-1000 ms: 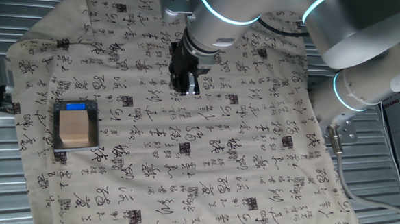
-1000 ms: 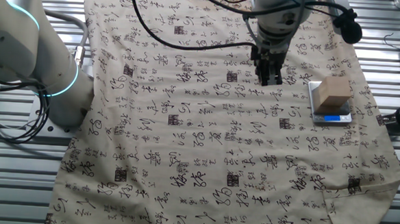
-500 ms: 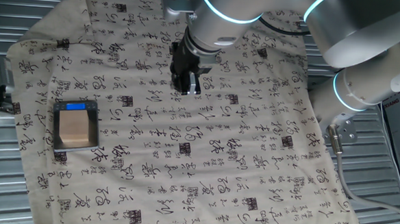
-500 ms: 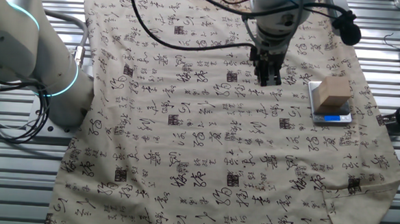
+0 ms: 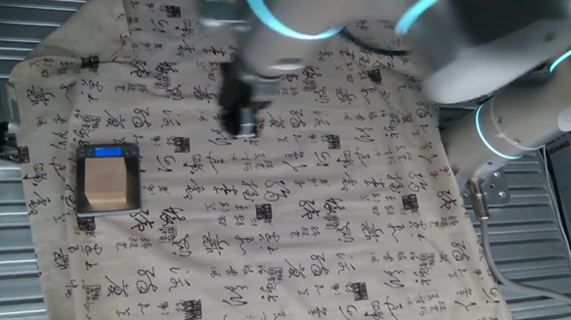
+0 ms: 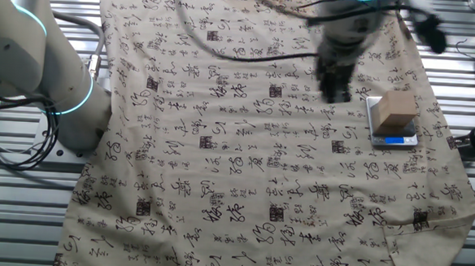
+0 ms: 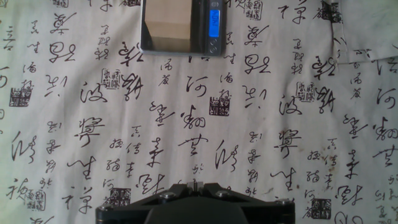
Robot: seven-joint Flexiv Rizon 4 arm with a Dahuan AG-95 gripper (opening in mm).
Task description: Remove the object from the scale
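Observation:
The tan wooden block [image 5: 106, 182] sits on the dark scale [image 5: 132, 193], whose blue display [image 5: 109, 153] is lit, at the left of the cloth. In the other fixed view the block [image 6: 397, 111] and scale [image 6: 393, 141] are at the right. In the hand view the block [image 7: 168, 22] and scale [image 7: 180, 45] are at the top edge. My gripper [image 5: 238, 124] is blurred by motion and hangs over the cloth, apart from the scale; it also shows in the other fixed view [image 6: 336, 91]. In the hand view its fingertips [image 7: 196, 185] are together, holding nothing.
A beige cloth with black calligraphy [image 5: 292, 219] covers the table. The arm's base [image 6: 29, 65] stands at one side. A cable [image 6: 0, 153] lies on the slatted metal surface beside it. The cloth's edge folds up near the scale [image 7: 367, 37].
My gripper has moved sideways over the cloth toward the scale, and is now motion-blurred. The block and scale have not moved.

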